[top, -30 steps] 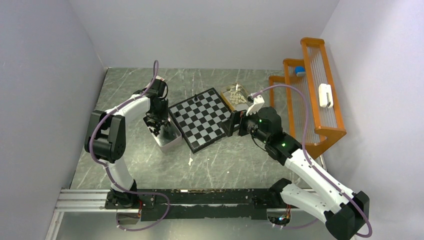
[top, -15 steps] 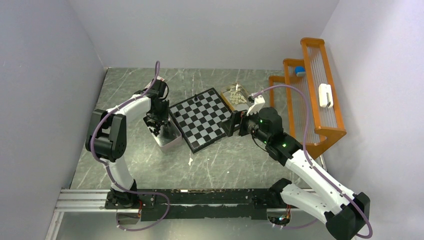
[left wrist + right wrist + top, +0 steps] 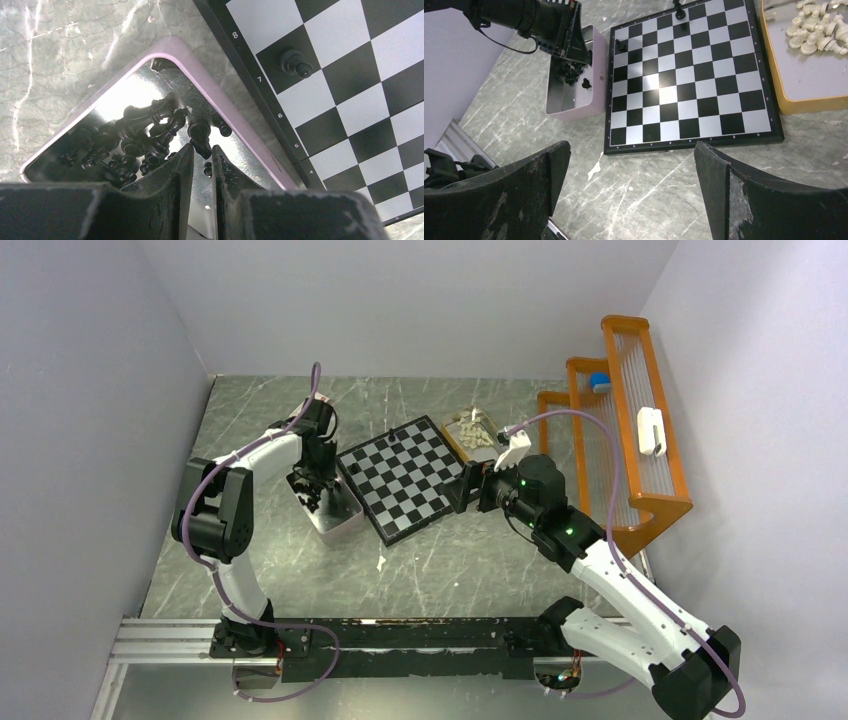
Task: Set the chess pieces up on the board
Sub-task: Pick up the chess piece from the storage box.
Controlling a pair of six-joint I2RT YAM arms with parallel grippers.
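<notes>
Lifting one piece (image 3: 199, 135) from the box (image 3: 200, 82) at left of the board (image 3: 350, 75) is best done with the left gripper (image 3: 202, 150) centred on it, its fingers nearly together, grip not discernible, while the right gripper (image 3: 631, 147) is seen wide apart.

Left wrist cam: left gripper (image 3: 202, 148) fingers sit almost together with one black piece (image 3: 201, 139) right at the tips, can't tell if it's pinched or just lying there. They also mask the near end of the pink box (image 3: 210, 91), and the board (image 3: 350, 100) runs off the top and right edges. Top cam: the black heap (image 3: 313, 496) is too small to sort by type; right wrist cam: tan tray (image 3: 814, 104) and cream pieces (image 3: 814, 35) are clipped by the frame edge.
</notes>
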